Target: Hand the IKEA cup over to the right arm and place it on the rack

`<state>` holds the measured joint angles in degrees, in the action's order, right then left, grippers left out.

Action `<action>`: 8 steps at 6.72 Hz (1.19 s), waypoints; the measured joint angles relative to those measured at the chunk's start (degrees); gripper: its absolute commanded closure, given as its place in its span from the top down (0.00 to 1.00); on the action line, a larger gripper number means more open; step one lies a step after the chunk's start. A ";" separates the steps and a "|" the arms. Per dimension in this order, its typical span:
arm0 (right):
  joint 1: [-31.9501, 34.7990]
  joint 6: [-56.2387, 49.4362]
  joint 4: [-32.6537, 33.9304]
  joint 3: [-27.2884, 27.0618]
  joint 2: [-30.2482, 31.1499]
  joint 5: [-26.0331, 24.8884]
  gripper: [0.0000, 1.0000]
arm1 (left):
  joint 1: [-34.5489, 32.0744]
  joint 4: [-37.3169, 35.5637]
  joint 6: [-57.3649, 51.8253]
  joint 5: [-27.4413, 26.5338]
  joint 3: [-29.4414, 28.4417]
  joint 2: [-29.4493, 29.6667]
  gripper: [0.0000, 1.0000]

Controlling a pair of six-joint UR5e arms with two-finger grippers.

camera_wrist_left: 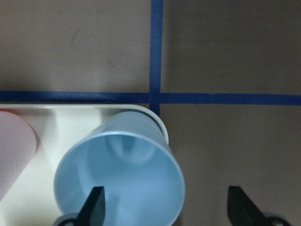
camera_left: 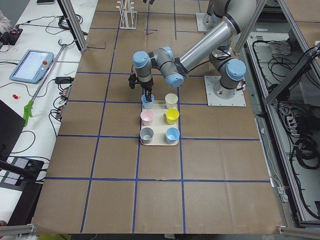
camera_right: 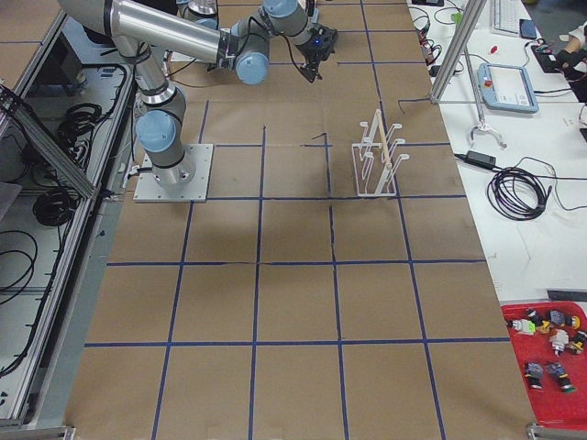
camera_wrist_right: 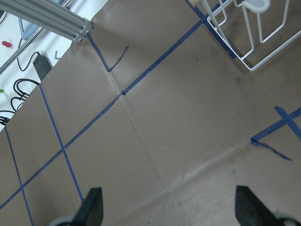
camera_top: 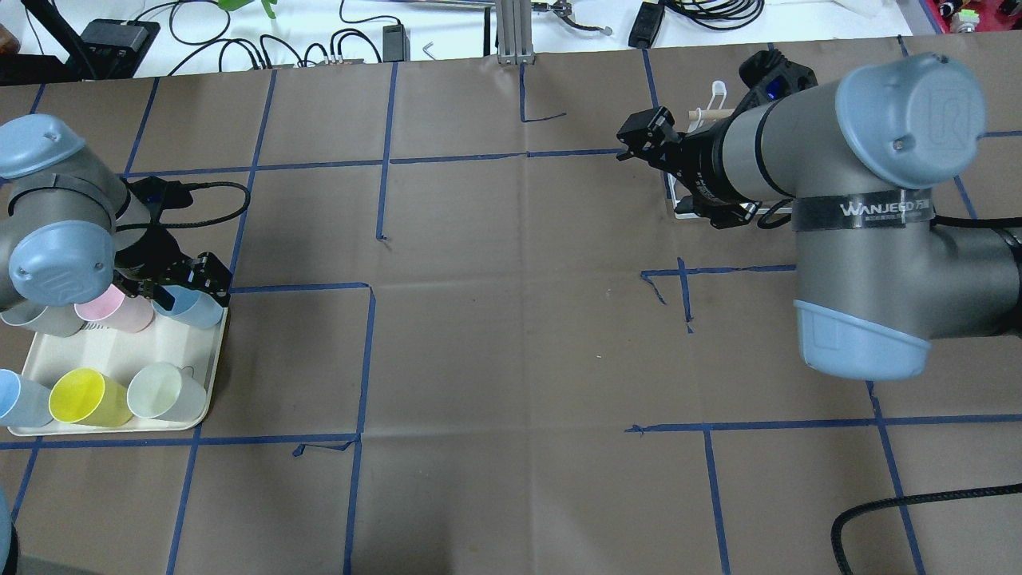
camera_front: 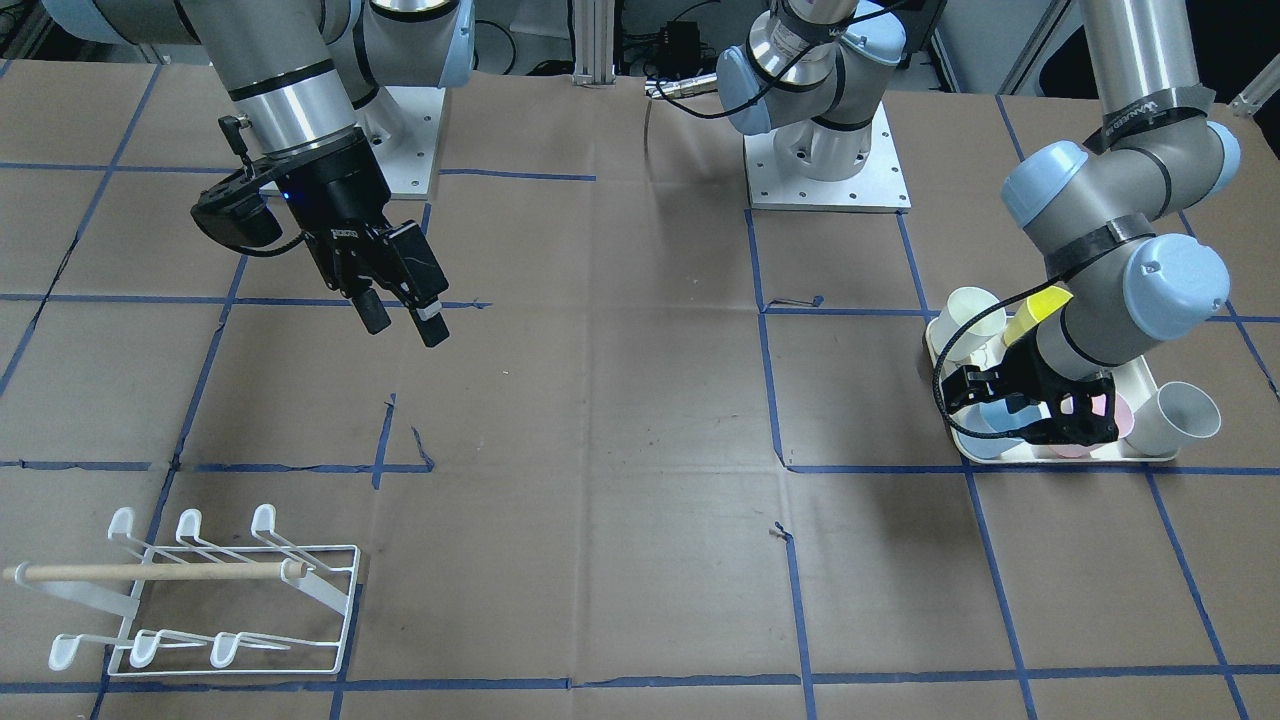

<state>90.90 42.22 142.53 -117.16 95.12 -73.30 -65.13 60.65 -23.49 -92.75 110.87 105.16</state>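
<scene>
A light blue IKEA cup [camera_wrist_left: 120,176] stands upright in the far corner of a cream tray [camera_wrist_left: 70,122]. My left gripper [camera_wrist_left: 164,200] is open around the cup's wall: one finger is inside the cup, the other outside its rim. From overhead the same cup [camera_top: 192,307] shows under the left gripper [camera_top: 188,287]. The right arm's gripper [camera_front: 405,328] hangs open and empty above the table. The white wire rack [camera_front: 230,590] with its wooden dowel stands on the table on the right arm's side; no cup hangs on its prongs.
The tray [camera_top: 120,355] also holds a pink cup [camera_top: 120,311], a yellow cup [camera_top: 80,397], a pale cup [camera_top: 164,391], another blue cup [camera_top: 16,399] and a grey cup [camera_top: 40,319]. Blue tape lines grid the brown table. In the overhead view the right arm hides most of the rack.
</scene>
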 measured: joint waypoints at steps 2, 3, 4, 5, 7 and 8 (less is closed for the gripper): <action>-2.00 0.35 5.37 0.23 -0.26 0.13 1.00 | 0.06 0.05 -0.05 -0.06 -0.22 0.02 0.00; -3.59 0.32 7.84 0.09 -0.38 0.58 1.00 | 0.08 0.05 0.08 -0.06 -0.45 -0.12 0.00; -4.56 0.42 9.00 -0.27 -0.76 1.29 1.00 | 0.02 0.13 0.44 -0.06 -0.83 -0.71 0.00; -5.01 0.47 9.42 -0.55 -1.50 1.71 1.00 | -0.12 0.43 0.76 -0.04 -1.58 -1.77 0.00; -5.26 0.52 9.61 -0.66 -2.92 1.91 1.00 | -0.75 5.17 0.96 0.01 -5.67 -4.62 0.00; -5.34 0.56 9.73 -0.61 -3.64 1.92 1.00 | -1.22 10.39 0.96 0.07 -9.93 -5.64 0.00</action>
<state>85.56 42.77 152.27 -117.77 91.48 -71.37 -66.35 71.04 -22.53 -92.68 100.94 99.53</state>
